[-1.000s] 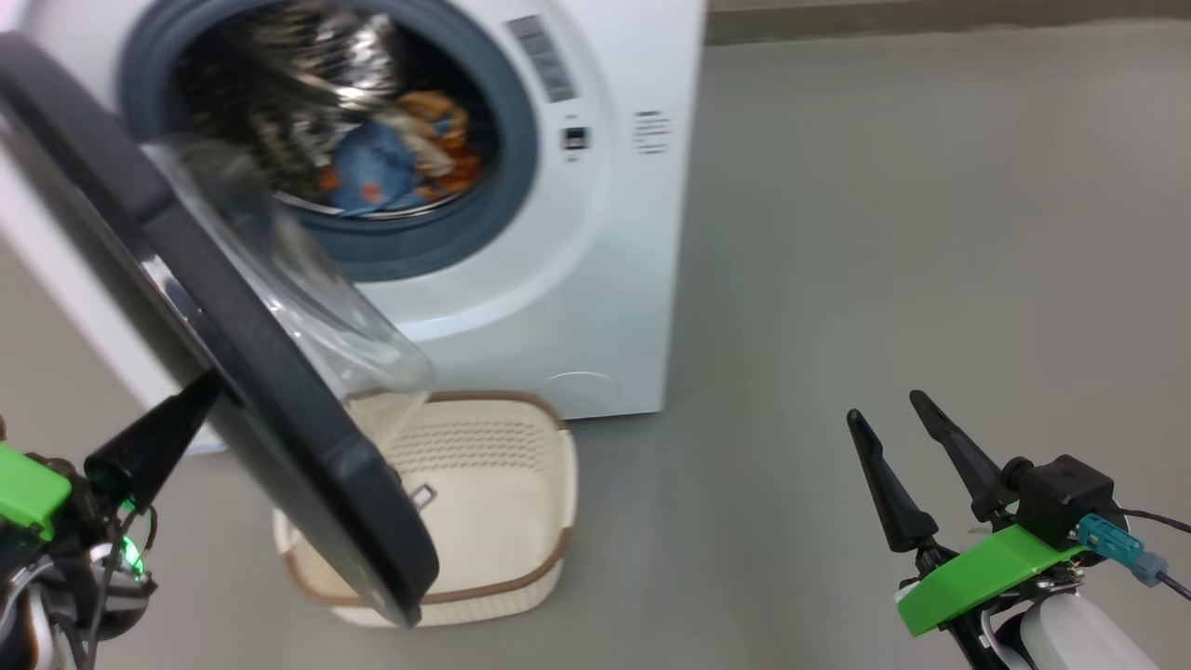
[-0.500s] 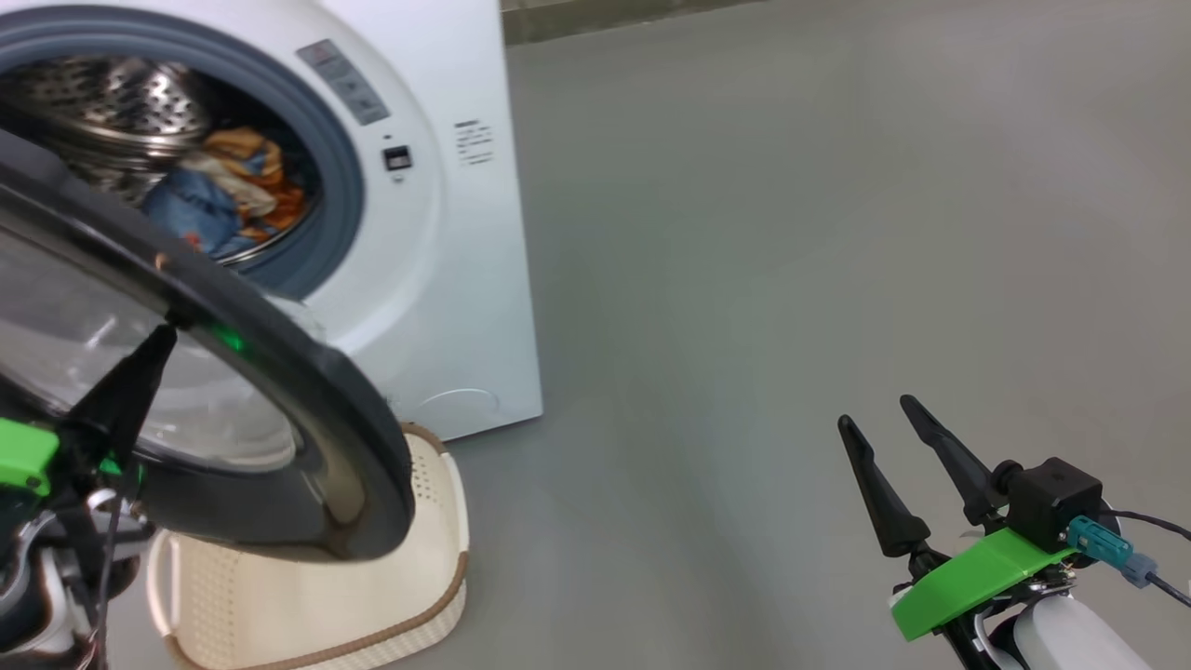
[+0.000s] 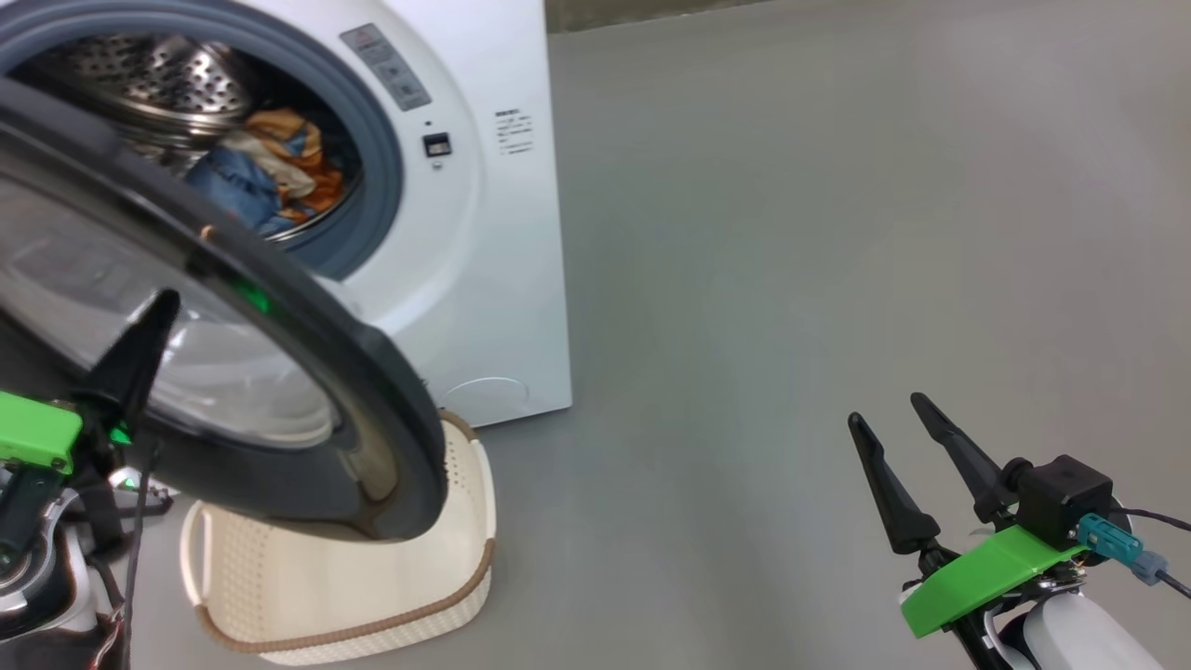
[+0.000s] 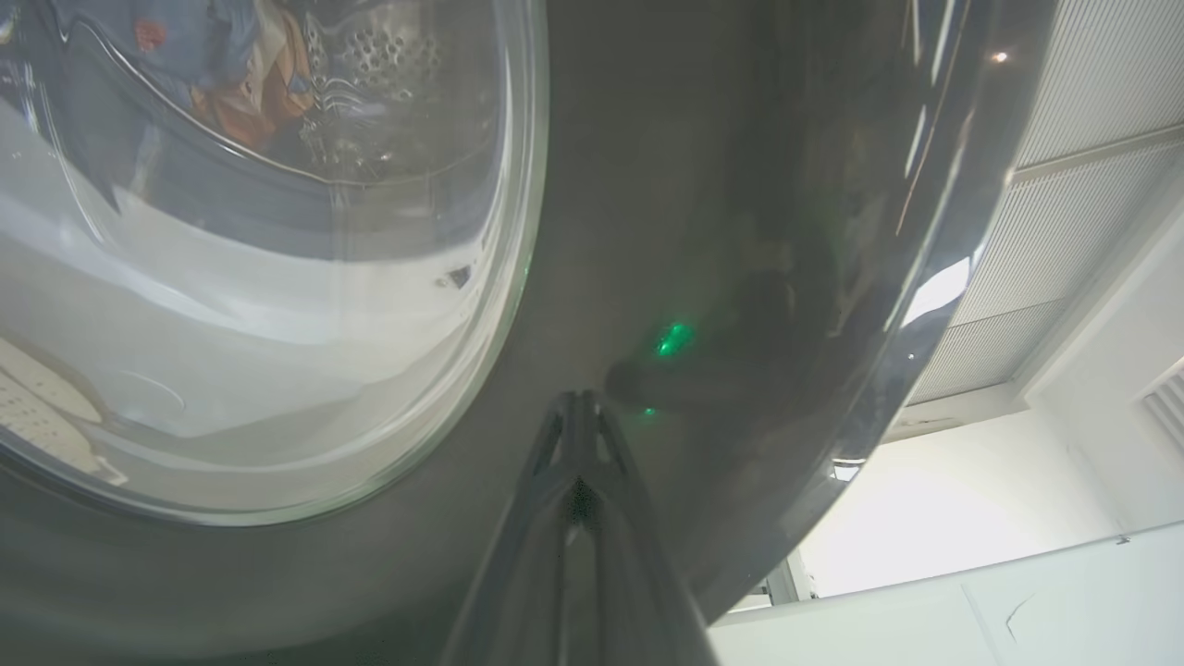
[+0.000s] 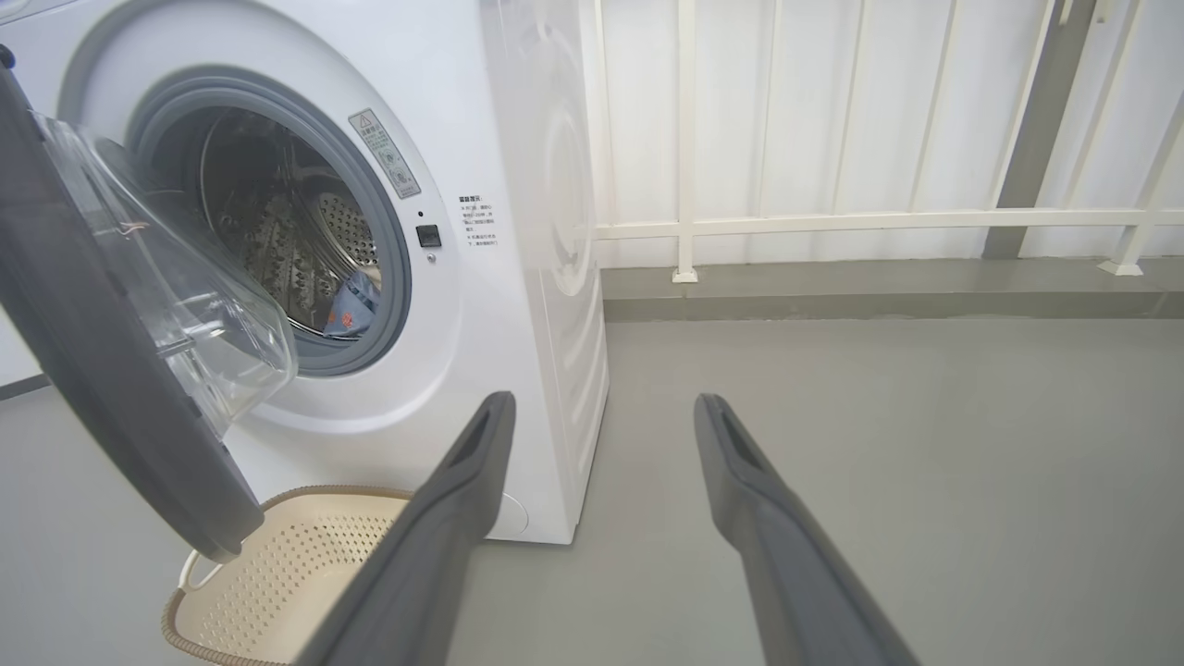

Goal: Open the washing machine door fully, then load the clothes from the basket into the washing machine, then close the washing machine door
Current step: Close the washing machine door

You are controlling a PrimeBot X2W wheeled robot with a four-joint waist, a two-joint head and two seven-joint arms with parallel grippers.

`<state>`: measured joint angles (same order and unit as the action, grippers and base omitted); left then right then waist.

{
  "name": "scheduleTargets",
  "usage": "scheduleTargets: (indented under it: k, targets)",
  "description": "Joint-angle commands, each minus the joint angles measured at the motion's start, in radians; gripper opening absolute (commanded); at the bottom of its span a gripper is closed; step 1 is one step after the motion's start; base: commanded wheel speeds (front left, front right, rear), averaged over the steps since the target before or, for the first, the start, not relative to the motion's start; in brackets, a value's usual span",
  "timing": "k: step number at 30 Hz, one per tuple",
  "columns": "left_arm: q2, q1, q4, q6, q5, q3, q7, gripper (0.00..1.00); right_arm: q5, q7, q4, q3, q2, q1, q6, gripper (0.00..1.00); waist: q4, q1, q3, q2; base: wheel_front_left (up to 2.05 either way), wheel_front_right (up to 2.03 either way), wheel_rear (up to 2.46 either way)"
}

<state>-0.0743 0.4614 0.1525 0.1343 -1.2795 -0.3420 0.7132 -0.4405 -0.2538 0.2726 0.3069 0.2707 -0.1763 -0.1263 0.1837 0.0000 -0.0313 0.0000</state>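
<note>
With my left gripper (image 3: 166, 302) pinched tight on nothing, I have its joined tip held just off the outer face of the washing machine door (image 3: 307, 344). It hovers in front of the glossy black ring, just beside the glass bowl window. A closed pair of fingers makes one stiff point to push with, which I judge is why it is clenched rather than spread. In the left wrist view the tip (image 4: 575, 398) looks to be just short of the ring, with a green glint reflected close by.

The door stands part open, hinged on the left and hanging out over the basket (image 3: 447, 484). Beyond it the clothes (image 3: 260, 172), blue with orange, lie low in the steel drum (image 3: 158, 74), inside the grey gasket. The basket sits on the floor right at the foot of the washing machine (image 3: 502, 279), half under the door's edge. What I can see of its inside is bare, so I take loading as done and the closing push as the step in hand.

Far right, well apart from all this, my right gripper (image 3: 886, 409) hovers over bare floor (image 3: 837, 233), fingers spread wide and holding nothing, parked clear of the door's swing
</note>
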Motion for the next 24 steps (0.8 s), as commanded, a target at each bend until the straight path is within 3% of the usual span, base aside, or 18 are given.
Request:
scheduleTargets:
  k: [1, 2, 3, 11, 17, 24]
  targets:
    - [-0.036, 0.01, -0.049, -0.019, 0.022, -0.019, -0.012, 0.34, -0.006, -0.008, -0.02, 0.008, 0.017, -0.031, -0.004, 1.0, -0.018, 0.0, 0.0, 0.0, 0.0, 0.0, 0.0]
    - [-0.042, 0.002, -0.067, -0.038, 0.042, -0.013, -0.027, 0.49, -0.006, -0.008, -0.02, 0.007, 0.018, -0.031, -0.004, 1.0, -0.025, 0.0, 0.0, 0.0, 0.0, 0.0, 0.0]
    - [-0.049, -0.01, -0.082, -0.056, 0.066, -0.007, -0.044, 0.97, -0.006, -0.008, -0.021, 0.005, 0.019, -0.031, -0.004, 1.0, -0.031, 0.0, 0.0, 0.0, 0.0, 0.0, 0.0]
    - [-0.085, -0.116, -0.134, -0.191, 0.247, 0.044, -0.184, 1.0, -0.003, -0.008, -0.022, -0.003, 0.023, -0.023, -0.004, 1.0, -0.066, 0.0, 0.007, 0.0, 0.0, 0.0, 0.0]
    - [-0.08, -0.194, -0.169, -0.236, 0.378, 0.079, -0.332, 1.0, -0.003, -0.008, -0.027, -0.008, 0.03, -0.022, -0.004, 1.0, -0.075, 0.0, 0.011, 0.0, 0.0, 0.0, 0.0]
    - [-0.076, -0.285, -0.177, -0.258, 0.504, 0.139, -0.513, 1.0, -0.003, -0.008, -0.036, -0.019, 0.036, -0.024, -0.004, 1.0, -0.072, 0.0, -0.004, 0.0, 0.0, 0.0, 0.0]
